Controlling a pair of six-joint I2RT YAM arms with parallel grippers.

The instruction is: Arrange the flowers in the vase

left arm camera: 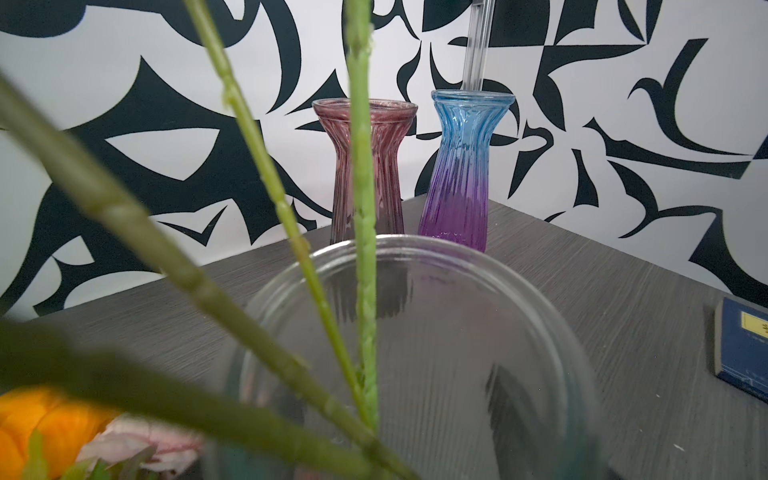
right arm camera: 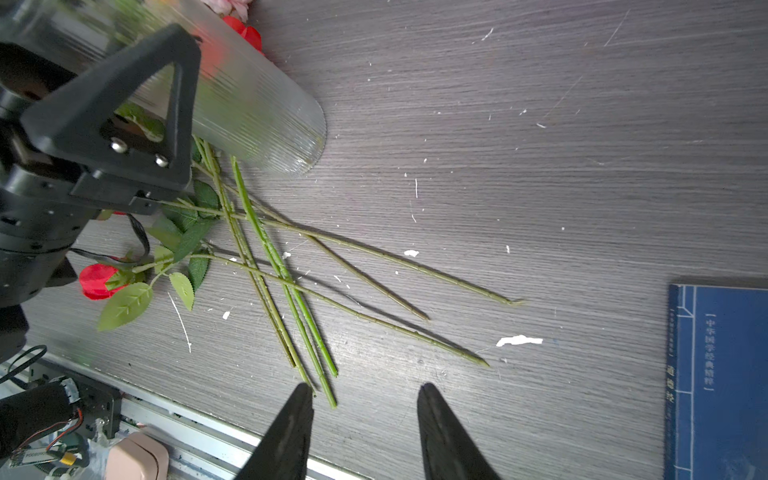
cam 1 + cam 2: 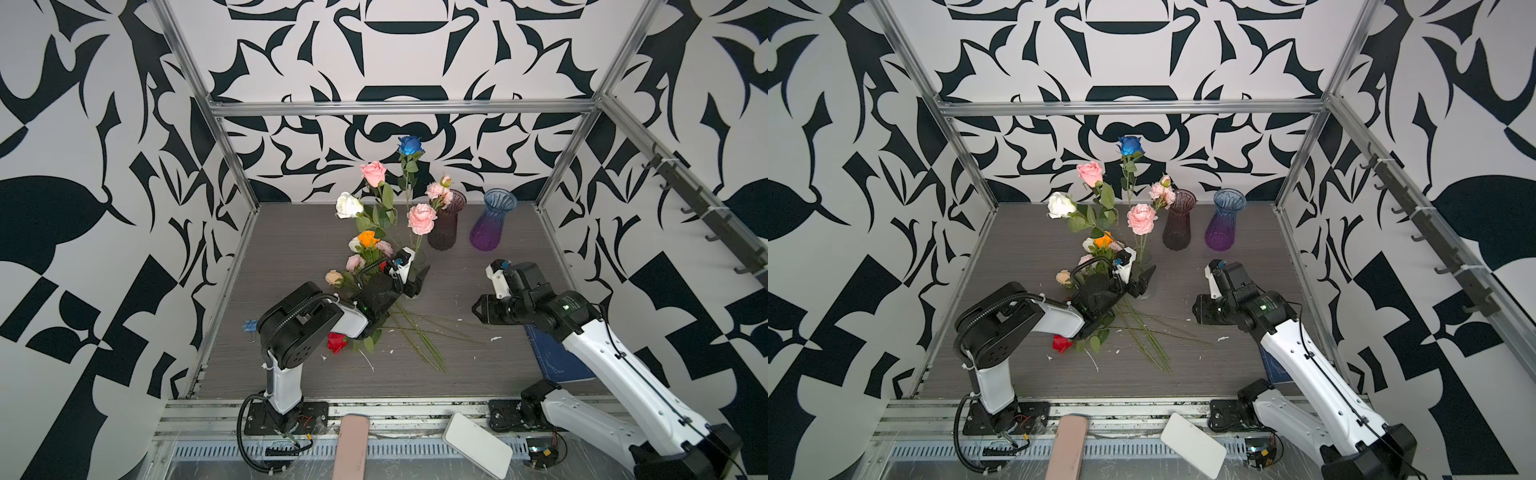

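The right gripper (image 2: 365, 388) hangs over the surface (image 2: 540, 187), jaws parted and empty. Several flowers (image 2: 272, 257) lie flat, their stem ends just short of those jaws. Farther back, the left gripper (image 3: 415, 277) sets wide jaws against the clear vase (image 1: 478, 332), where more flowers stand; whether it grips cannot be told.

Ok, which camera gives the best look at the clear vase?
The right wrist view: the clear vase shows its ribbed wall down to the base on the table. The left wrist view shows only its rim, close up, with flower stems inside. In both top views the left gripper hides most of it.
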